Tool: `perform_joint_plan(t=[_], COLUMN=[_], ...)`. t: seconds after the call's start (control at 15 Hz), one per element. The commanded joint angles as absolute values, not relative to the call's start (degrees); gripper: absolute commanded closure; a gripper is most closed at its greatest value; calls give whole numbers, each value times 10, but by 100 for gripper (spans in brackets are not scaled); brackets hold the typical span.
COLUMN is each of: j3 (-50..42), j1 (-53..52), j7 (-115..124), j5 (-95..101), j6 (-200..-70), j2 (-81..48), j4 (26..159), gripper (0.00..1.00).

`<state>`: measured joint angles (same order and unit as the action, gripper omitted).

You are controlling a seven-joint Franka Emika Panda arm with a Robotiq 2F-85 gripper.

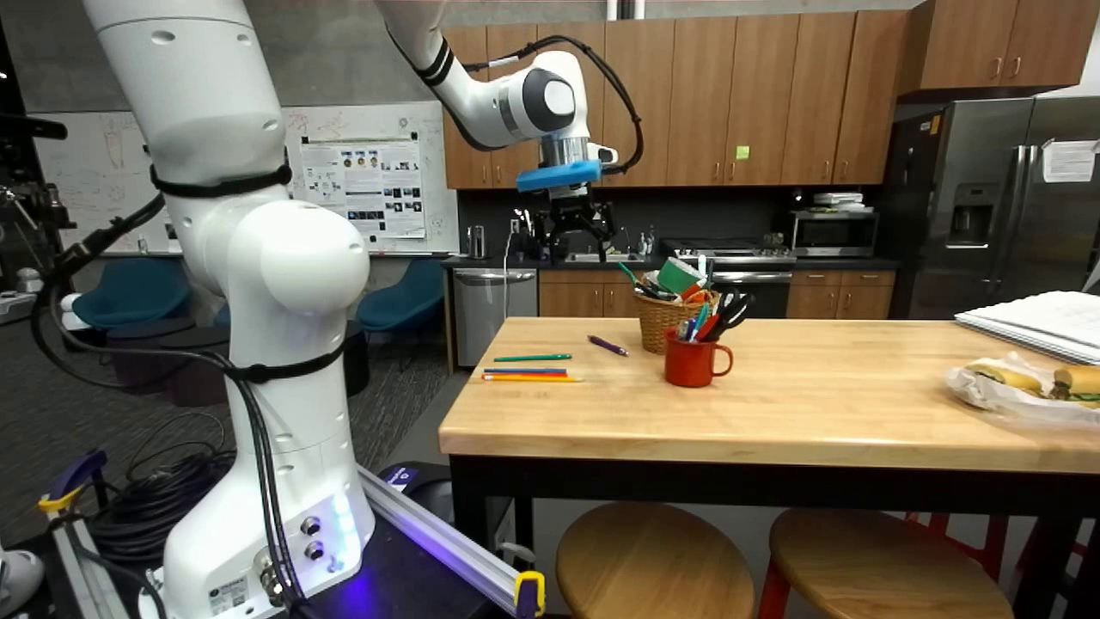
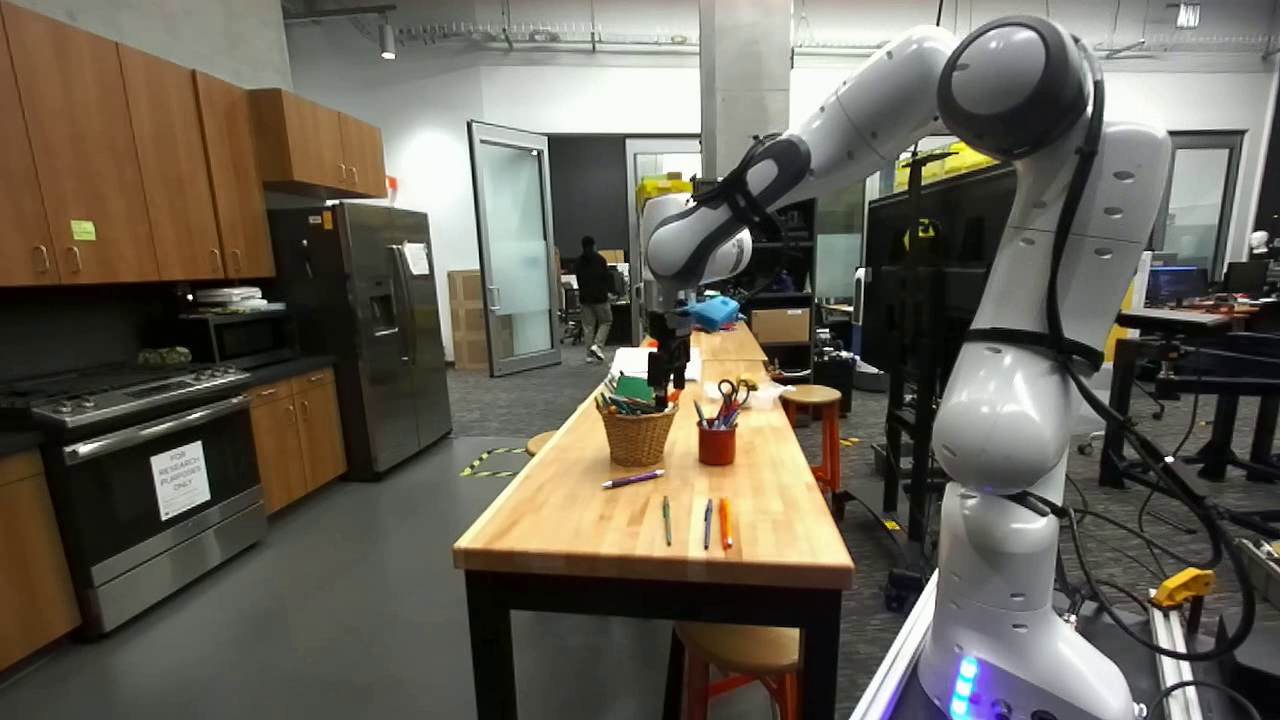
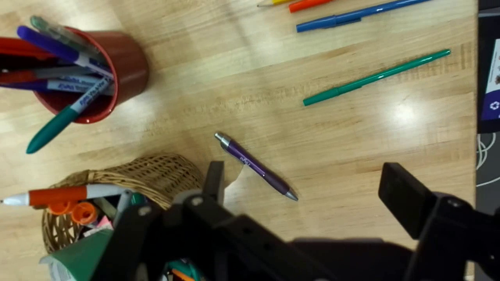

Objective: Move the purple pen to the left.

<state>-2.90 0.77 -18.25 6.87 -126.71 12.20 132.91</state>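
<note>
1. Now then, far left in an exterior view, the white arm [image 1: 288, 378] stands tall beside the wooden table [image 1: 825, 413].
2. Onto the table itself: green pen [image 3: 375, 78], blue pen [image 3: 363, 15], orange-red pen [image 3: 309, 4] and yellow pencil [image 3: 280, 2], laid out in near-parallel lines.
3. Up above hangs the gripper [image 3: 306, 181], and the wrist view shows its fingers [image 3: 408, 201] spread wide!
4. There's the purple pen [image 3: 256, 166], lying flat and slanted between green pen and wicker basket [image 1: 658, 327], closer to the basket.
5. That basket is crammed with markers [image 3: 58, 196].
6. Near it, the red mug [image 1: 690, 365], bristling with more markers and scissors [image 1: 731, 315].
7. Far right: two sandwich pieces [image 1: 1081, 378] on crumpled white paper [image 1: 980, 397].
</note>
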Motion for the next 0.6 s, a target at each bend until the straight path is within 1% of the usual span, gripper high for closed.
perform_joint_plan(t=[0.0,0.53], j3=[-33,-17], j1=[4,4], j7=[-246,-340], j5=[83,106], j6=[-1269,-1283], j2=[62,-16], j4=[1272,1206], gripper=[0,0])
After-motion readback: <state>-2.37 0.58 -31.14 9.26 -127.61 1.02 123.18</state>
